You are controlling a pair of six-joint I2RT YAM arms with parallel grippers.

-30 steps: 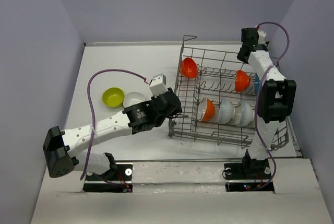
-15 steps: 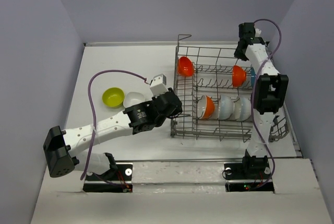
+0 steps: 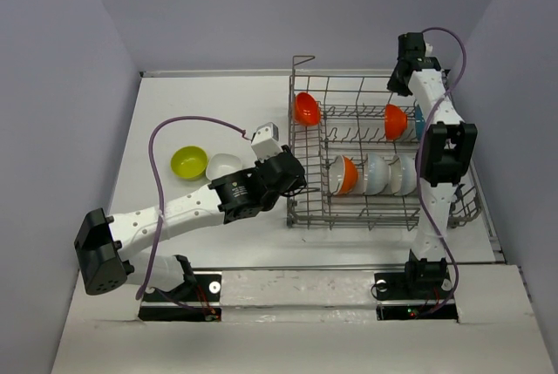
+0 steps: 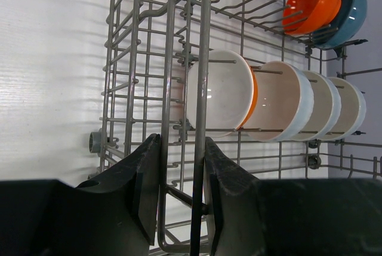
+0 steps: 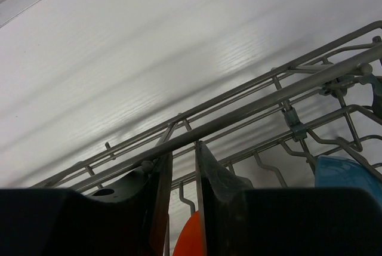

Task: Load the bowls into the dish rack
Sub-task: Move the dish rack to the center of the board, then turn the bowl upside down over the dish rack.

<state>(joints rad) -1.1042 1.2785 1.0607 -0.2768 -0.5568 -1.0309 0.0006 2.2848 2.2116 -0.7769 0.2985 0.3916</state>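
left gripper (image 4: 181, 163) pinching upright wire at dish rack (image 3: 366, 215) left end. right gripper (image 5: 182, 159) at far rim rail near right corner. only left arm holding rack. rack sitting right of centre on tabletop (image 3: 218, 104), carrying loaded bowls (image 3: 377, 173) on edge. yellow-green bowl (image 3: 189, 162) and white bowl (image 3: 222, 163) waiting on tabletop just left of left gripper. left arm nearer, right arm well apart.
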